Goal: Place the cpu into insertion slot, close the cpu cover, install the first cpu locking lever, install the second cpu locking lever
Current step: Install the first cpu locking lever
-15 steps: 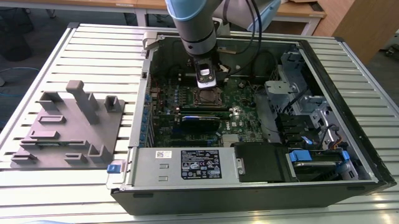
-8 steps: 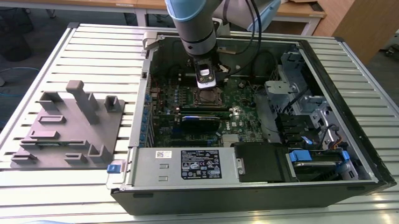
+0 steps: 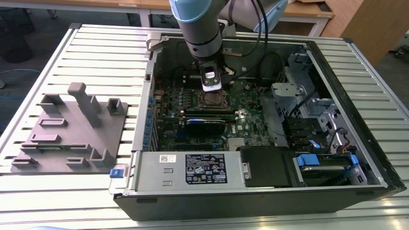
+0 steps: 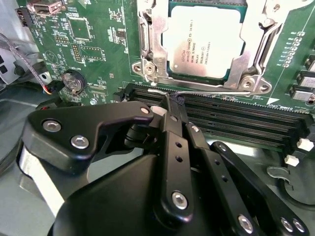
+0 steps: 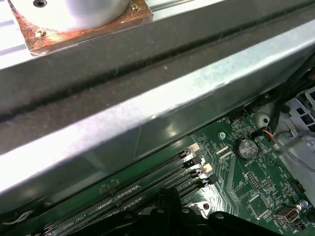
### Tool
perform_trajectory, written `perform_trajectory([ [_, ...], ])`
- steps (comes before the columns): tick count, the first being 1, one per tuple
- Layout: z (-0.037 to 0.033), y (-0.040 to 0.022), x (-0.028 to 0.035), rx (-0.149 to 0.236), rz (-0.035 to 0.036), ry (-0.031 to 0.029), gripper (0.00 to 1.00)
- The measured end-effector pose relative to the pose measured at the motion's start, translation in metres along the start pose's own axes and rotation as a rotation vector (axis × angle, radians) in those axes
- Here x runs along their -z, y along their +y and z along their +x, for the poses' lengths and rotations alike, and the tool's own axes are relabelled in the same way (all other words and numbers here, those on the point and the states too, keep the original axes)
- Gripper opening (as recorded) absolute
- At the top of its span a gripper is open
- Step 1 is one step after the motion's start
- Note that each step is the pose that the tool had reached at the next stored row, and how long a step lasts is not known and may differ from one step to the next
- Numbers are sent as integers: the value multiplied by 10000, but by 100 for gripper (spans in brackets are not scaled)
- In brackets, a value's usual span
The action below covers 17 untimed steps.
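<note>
The cpu (image 4: 204,42) lies flat in the insertion slot (image 3: 213,100), silver face up. The cpu cover (image 4: 153,44), a silvery frame, is down around it on both sides. A thin wire locking lever (image 4: 221,92) runs along the socket edge that faces the memory slots. My gripper (image 4: 172,102) is shut, its black fingertips pressed together right at the hooked end of that lever; I cannot tell whether they touch it. In the exterior view the gripper (image 3: 211,87) hangs at a tilt inside the open computer case, just above the socket.
Long black memory slots (image 4: 236,115) lie right beside the socket, under the fingers. A coin battery (image 4: 73,81) sits nearby. The case walls (image 5: 147,113), a drive cage (image 3: 307,96) and the power supply (image 3: 191,168) close in the board. A grey fixture (image 3: 70,132) stands at the exterior view's left.
</note>
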State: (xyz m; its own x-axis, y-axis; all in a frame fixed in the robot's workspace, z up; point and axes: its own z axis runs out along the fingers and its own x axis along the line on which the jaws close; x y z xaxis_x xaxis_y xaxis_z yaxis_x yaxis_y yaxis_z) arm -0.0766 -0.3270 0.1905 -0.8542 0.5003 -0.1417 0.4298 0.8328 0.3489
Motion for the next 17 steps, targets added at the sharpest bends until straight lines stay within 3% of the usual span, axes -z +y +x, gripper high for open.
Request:
perform_trajectory([
  [15,-62,-14,-8,113,262,-126,11],
  [17,-62,-16,-11,118,273,-131,11],
])
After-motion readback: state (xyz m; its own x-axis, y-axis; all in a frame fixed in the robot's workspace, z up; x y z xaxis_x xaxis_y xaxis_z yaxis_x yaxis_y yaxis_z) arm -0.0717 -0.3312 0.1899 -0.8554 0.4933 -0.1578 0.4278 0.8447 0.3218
